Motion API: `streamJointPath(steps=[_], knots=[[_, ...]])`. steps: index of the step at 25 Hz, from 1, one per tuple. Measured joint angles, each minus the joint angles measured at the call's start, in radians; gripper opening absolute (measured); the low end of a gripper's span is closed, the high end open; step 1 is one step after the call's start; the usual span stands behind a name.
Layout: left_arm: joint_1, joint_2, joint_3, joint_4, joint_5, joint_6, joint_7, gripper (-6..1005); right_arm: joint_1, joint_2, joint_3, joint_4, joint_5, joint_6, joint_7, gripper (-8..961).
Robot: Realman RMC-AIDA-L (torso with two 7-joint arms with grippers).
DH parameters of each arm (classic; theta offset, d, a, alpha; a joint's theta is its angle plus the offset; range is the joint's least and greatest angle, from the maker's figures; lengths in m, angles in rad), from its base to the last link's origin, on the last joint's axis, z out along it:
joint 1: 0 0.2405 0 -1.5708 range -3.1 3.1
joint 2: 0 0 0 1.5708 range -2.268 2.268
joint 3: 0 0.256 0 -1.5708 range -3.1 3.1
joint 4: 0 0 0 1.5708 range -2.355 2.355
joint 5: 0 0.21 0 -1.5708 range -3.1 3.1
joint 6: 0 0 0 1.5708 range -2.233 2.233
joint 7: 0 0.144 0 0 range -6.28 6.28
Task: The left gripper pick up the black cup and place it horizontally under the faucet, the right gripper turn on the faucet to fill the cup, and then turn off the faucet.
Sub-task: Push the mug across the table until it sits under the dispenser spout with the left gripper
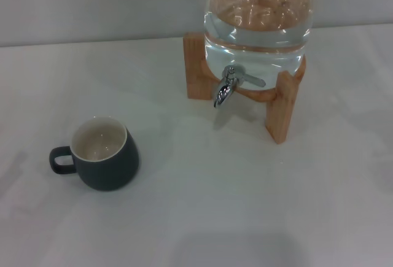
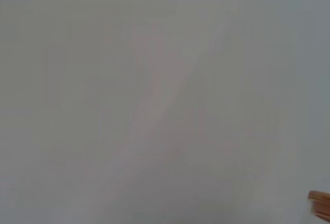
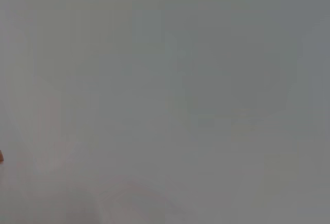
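Observation:
The black cup stands upright on the white table at the left in the head view, its cream inside showing and its loop handle pointing left. The chrome faucet juts from a clear water jug at the back right, spout pointing down, thin lever lying off to the right. Nothing stands under the spout. Neither gripper appears in any view. Both wrist views show mostly bare pale surface.
The jug rests in a wooden stand with legs reaching forward on the table. A sliver of wood shows at one corner of the left wrist view.

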Motion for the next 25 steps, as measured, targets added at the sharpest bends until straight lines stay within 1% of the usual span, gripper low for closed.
streamJointPath(steps=[14,25], knots=[[-0.004,-0.002,0.0,0.0,0.0,-0.003,-0.002,878,-0.003,-0.001,0.0,0.0,0.0,-0.001,0.001,841],[-0.005,0.002,0.0,0.0,-0.002,0.0,-0.002,876,-0.003,0.001,0.0,0.0,0.009,0.001,0.0,841]])
